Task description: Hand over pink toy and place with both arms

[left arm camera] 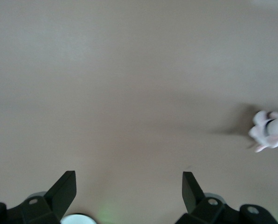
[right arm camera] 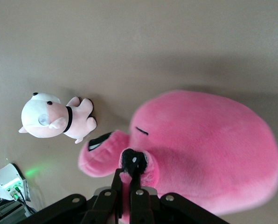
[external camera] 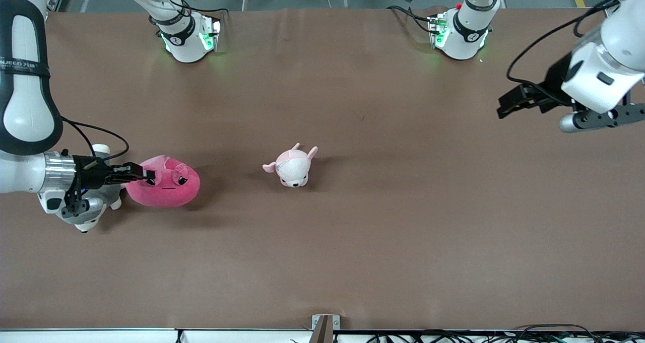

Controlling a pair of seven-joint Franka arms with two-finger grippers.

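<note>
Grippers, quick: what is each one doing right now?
Left gripper: open, empty, over bare table.
Right gripper: shut on the pink toy.

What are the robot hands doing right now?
Right gripper shut on pink toy. Left gripper open, waiting. Small pink-and-white plush mid-table.

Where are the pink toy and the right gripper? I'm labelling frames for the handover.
pink toy (external camera: 166,189): front view, on its rounded body.
right gripper (external camera: 149,175): front view, at the fingertips pinching the toy's nub.
</note>
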